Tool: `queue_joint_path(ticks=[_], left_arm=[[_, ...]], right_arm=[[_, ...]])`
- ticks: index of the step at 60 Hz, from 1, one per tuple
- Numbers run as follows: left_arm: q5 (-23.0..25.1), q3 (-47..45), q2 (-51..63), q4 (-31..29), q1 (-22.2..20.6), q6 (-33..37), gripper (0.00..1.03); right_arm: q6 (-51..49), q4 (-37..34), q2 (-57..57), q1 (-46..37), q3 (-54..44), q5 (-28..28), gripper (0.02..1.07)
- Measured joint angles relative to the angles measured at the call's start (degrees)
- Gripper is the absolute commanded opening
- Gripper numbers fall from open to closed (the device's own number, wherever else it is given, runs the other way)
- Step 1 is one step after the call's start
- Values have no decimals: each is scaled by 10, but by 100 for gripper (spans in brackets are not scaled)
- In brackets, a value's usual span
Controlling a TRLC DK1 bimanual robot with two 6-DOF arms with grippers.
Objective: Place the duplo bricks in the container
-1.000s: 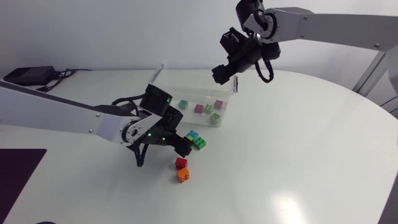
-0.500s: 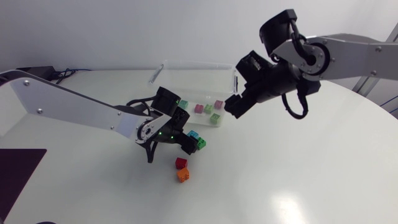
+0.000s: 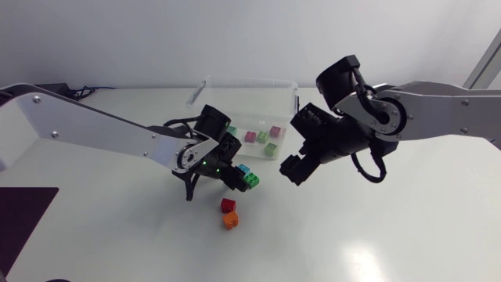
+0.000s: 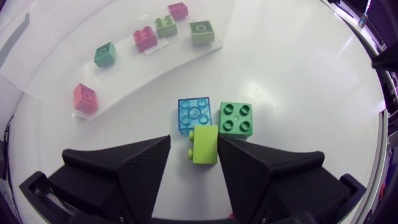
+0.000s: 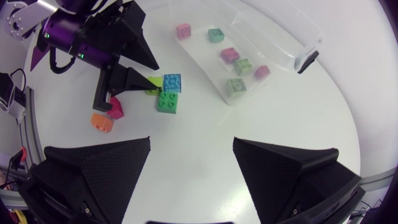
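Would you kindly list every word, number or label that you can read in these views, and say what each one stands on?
No text can be read in any view.
The studs of the blue brick, green brick and lime brick: any embossing is too small to make out.
The clear container: no legible label or number shows on it.

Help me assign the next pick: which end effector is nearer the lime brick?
Left: the left end effector straddles the lime brick; the right end effector hovers well aside.
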Motion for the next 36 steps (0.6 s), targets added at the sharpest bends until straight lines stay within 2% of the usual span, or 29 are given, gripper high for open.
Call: queue_joint_path(ticks=[24,36], left_arm=[[0,23,31,-45,0,6,38],[7,23,31,-46,0,6,29]], right_arm=[[2,6,0,9,-23,-1,98],[14,9,3,32,-24,-4,98]])
